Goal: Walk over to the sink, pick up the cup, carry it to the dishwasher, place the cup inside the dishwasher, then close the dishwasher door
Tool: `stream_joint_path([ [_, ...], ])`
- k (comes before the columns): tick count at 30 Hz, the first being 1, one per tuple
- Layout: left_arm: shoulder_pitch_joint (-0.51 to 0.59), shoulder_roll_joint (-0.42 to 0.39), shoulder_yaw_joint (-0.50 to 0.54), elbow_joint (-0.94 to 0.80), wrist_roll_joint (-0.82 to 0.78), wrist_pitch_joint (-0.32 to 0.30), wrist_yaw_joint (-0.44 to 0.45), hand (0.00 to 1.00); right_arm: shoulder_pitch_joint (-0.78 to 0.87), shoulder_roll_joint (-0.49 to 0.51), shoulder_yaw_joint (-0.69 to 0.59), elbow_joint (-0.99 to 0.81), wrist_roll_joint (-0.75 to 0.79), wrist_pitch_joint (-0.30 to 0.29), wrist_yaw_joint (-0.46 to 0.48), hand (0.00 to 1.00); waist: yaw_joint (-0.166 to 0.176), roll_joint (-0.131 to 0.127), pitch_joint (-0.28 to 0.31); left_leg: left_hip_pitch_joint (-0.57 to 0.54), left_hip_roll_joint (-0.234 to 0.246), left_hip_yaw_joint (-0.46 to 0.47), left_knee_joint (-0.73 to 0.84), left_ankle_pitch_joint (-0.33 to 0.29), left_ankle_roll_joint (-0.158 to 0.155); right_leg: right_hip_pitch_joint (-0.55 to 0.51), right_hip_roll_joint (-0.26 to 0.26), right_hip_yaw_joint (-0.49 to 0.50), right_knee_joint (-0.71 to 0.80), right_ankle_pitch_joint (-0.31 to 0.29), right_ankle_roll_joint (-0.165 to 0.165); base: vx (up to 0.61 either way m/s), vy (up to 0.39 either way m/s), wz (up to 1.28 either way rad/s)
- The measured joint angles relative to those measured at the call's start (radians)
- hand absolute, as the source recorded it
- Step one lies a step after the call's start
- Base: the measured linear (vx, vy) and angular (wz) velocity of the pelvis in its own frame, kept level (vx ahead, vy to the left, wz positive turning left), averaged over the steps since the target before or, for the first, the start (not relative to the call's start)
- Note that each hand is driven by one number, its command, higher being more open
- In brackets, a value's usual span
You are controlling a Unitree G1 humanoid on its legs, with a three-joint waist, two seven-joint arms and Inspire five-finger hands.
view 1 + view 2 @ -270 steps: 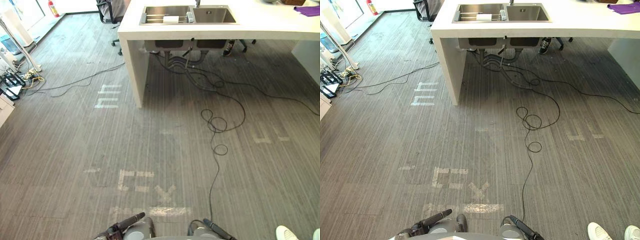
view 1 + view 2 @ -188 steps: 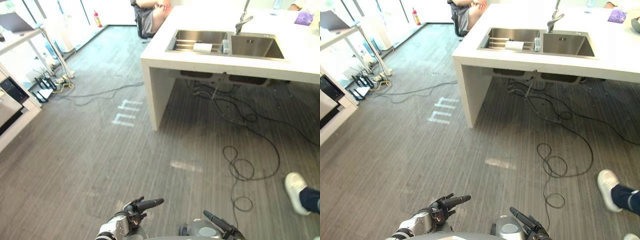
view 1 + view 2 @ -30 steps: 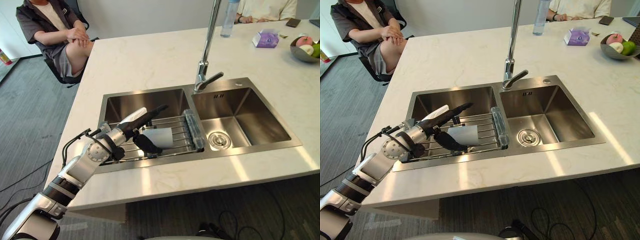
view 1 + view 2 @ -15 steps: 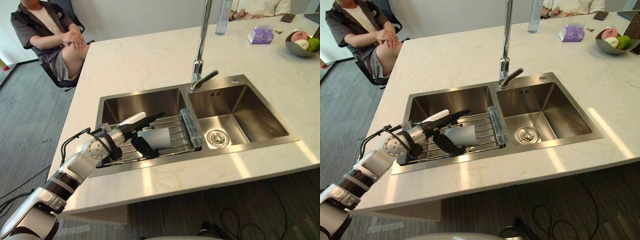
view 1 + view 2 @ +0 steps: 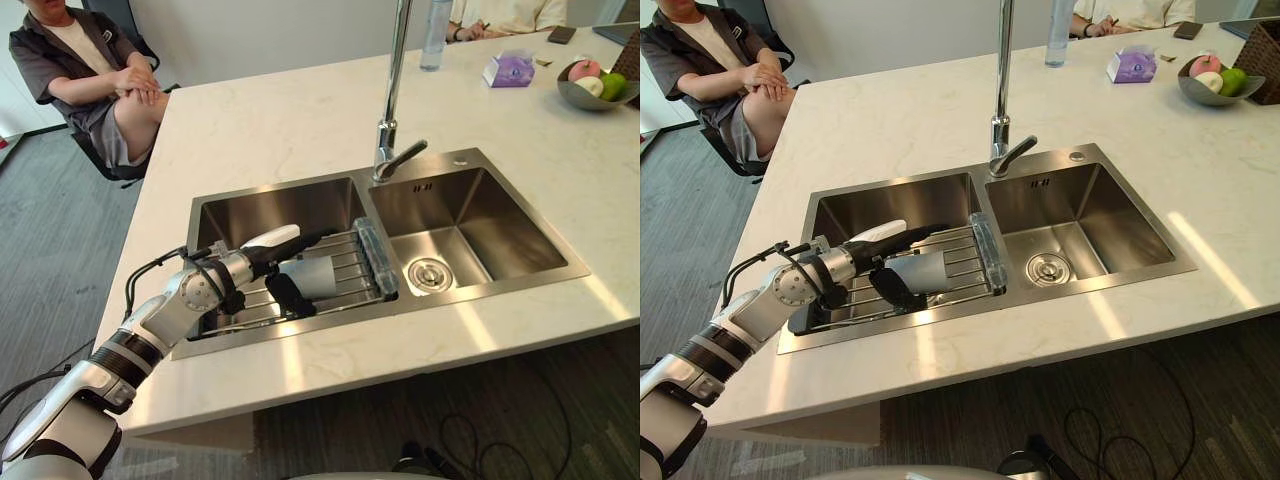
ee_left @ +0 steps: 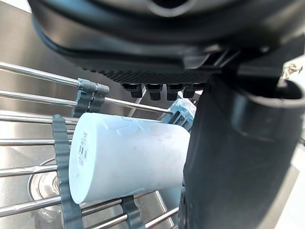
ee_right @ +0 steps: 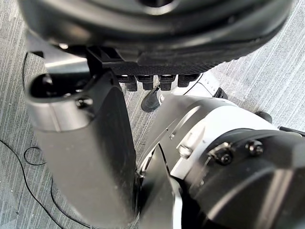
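Stretching from the upper left of the frame to the right edge, a pale stone worktop (image 5: 280, 120) carries a steel double sink (image 5: 470, 215) set in its middle. Grey plank floor (image 5: 50, 260) runs down the left side. One person (image 5: 90, 70) sits in the upper left corner with hands folded on a knee, and a second person (image 5: 500, 12) is seated behind the worktop at the top edge.

A tall tap (image 5: 392, 90) rises between the two basins at top centre. A wire rack (image 5: 350, 265) spans the near half of the left basin, at centre left of the frame.

From the lower left, the silver arm reaches over the worktop's edge and puts the left robot hand (image 5: 250, 265) down on that rack. It is spread apart, fingers straight. The pale cup (image 5: 315, 277) lies on its side on the rack wires between the fingers and the thumb. The left wrist view shows the cup's base (image 6: 86, 157) toward the left and its wall just beside the thumb.

The right robot hand (image 7: 86, 157) hangs low over the floor in its own wrist view, thumb straight and clear of the fingers, holding nothing.

A clear bottle (image 5: 432, 35) stands at the top. A grey bowl of fruit (image 5: 590, 88) sits at the upper right beside a dark woven basket (image 5: 1265, 60). A purple tissue box (image 5: 508, 68) rests between the bottle and the bowl.
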State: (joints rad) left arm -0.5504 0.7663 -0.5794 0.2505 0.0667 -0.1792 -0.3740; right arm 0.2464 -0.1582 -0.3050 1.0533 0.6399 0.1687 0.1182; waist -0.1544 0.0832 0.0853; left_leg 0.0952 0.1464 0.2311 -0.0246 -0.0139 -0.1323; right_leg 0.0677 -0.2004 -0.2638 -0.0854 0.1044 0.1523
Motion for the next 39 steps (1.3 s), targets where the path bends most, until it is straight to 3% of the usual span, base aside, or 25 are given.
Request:
stream_joint_path([
  [10, -0.072, 0.0, -0.049, 0.065, -0.075, 0.078, -0.161, 1.0, 0.0, 0.0, 0.007, -0.001, 0.005, -0.008, -0.008, 1.0, -0.015, 0.002, -0.002, 0.001, 0.0, 0.002, -0.002, 0.0, 0.0, 0.0, 0.0, 0.001, 0.0, 0.0, 0.0, 0.0, -0.001, 0.0],
  [26, -0.088, -0.044, -0.034, 0.138, -0.088, 0.164, -0.157, 1.0, -0.002, 0.0, 0.018, -0.003, 0.009, -0.008, -0.025, 1.0, -0.03, 0.004, -0.002, 0.01, 0.0, 0.008, -0.005, 0.0, 0.0, 0.004, 0.0, 0.005, 0.0, 0.0, 0.0, 0.0, 0.0, 0.0],
  [31, -0.089, -0.091, 0.034, 0.212, -0.132, 0.263, -0.221, 1.0, -0.002, 0.0, 0.018, -0.005, 0.008, -0.01, -0.024, 1.0, -0.03, 0.003, -0.001, 0.011, 0.001, 0.013, -0.008, 0.0, 0.0, 0.001, 0.001, 0.01, 0.0, 0.0, 0.001, 0.0, 0.0, -0.02],
  [39, -0.091, -0.139, 0.08, 0.294, -0.12, 0.259, -0.256, 1.0, -0.001, 0.0, 0.019, -0.005, 0.006, -0.012, -0.03, 1.0, -0.031, -0.003, 0.003, 0.023, 0.003, 0.021, -0.009, 0.0, 0.0, 0.006, 0.003, 0.017, -0.001, -0.001, 0.001, -0.01, -0.002, -0.02],
])
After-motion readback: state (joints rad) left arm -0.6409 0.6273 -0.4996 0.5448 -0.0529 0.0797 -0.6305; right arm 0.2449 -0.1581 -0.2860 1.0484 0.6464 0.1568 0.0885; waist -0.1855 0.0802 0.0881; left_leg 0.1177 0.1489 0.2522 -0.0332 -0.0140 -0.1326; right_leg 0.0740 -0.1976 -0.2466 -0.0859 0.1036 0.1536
